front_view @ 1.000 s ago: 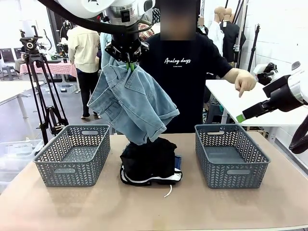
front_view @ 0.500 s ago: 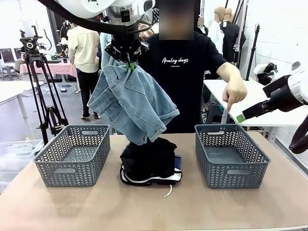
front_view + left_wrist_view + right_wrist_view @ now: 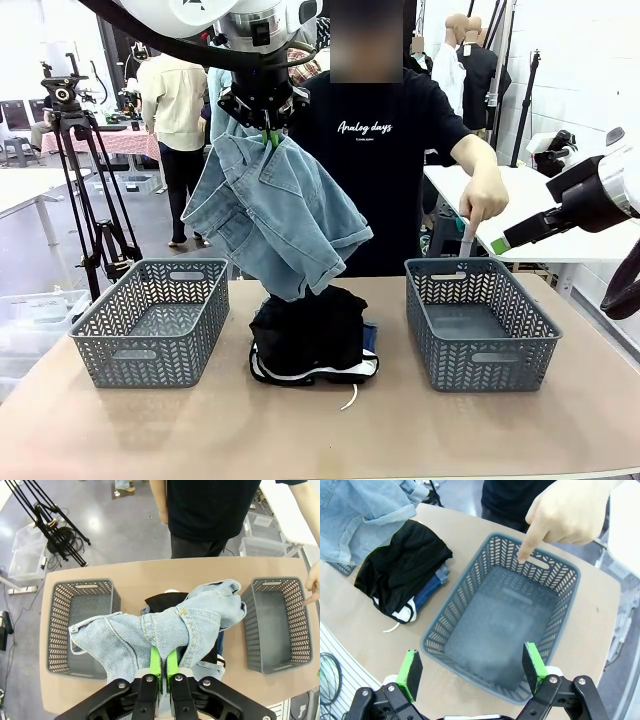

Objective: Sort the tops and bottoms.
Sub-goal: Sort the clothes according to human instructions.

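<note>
My left gripper (image 3: 268,135) (image 3: 163,652) is shut on light blue denim shorts (image 3: 275,215) (image 3: 170,627), which hang high over the table's middle. Under them lies a pile: a black top (image 3: 305,330) (image 3: 402,567) over a white top with black trim (image 3: 318,376) (image 3: 404,615), with a bit of darker denim (image 3: 370,338) (image 3: 427,592) at its side. My right gripper (image 3: 503,243) (image 3: 472,667) stands open in the air above the right grey basket (image 3: 490,372) (image 3: 440,630). The person's hand (image 3: 482,205) (image 3: 565,510) points a finger down at that basket's far rim.
A second grey basket (image 3: 150,352) (image 3: 60,625) stands left of the pile, with nothing in it. The right basket (image 3: 295,630) also holds nothing. A tripod (image 3: 85,170) stands beyond the table's left corner. Bare tabletop (image 3: 320,430) runs along the near edge.
The person's hand has come down and inward from the right until its finger points at the right basket. Both arms and the hanging shorts have stayed put.
</note>
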Tool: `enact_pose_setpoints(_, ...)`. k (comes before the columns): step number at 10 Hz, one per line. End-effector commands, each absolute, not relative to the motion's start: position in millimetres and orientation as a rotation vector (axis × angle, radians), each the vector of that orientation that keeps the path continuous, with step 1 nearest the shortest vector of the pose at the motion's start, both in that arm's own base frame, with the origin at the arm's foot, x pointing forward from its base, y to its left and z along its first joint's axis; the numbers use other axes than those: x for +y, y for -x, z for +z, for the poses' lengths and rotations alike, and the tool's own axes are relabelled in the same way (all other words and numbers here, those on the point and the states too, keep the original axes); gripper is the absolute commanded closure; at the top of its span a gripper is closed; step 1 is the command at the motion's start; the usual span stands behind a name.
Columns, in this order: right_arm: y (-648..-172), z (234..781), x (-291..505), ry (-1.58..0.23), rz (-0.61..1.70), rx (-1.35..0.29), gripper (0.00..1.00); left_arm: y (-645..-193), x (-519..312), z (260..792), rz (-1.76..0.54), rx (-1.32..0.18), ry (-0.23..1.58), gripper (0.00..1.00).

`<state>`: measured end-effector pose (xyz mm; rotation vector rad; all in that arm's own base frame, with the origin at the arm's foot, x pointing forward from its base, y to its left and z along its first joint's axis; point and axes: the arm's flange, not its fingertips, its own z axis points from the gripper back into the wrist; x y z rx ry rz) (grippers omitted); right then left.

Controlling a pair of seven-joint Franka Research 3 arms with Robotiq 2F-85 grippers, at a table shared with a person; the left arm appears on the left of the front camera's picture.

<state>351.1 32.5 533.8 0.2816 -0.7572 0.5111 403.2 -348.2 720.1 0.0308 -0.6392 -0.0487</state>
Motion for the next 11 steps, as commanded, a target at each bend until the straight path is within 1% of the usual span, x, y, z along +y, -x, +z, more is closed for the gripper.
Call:
enact_pose_setpoints(1,-351,534,33,-0.282,0.511,-0.757,0.0,-401,-345,725,-0.044,-0.644,-0.021,1.0)
enact_pose_setpoints(2,-332,546,24,-0.257,0.518,-0.766,0.0,-401,-345,725,-0.044,-0.644,-0.021,1.0)
enact_pose_setpoints(4,-297,562,-23,-0.294,0.447,-0.774,0.0,-401,-345,725,-0.044,-0.644,-0.021,1.0)
enact_pose_setpoints(5,-278,563,-43,-0.339,0.43,-0.733,0.0,-401,-345,725,-0.044,-0.644,-0.021,1.0)
enact_pose_setpoints(7,-253,559,-78,-0.38,0.374,-0.709,0.0,-401,-345,725,-0.044,-0.644,-0.021,1.0)
enact_pose_setpoints(10,-268,542,-88,-0.396,0.35,-0.633,0.0,-403,-349,720,-0.049,-0.64,-0.031,1.0)
enact_pose_setpoints(11,-254,560,-91,-0.406,0.348,-0.678,0.0,-399,-370,749,-0.106,-0.713,0.025,1.0)
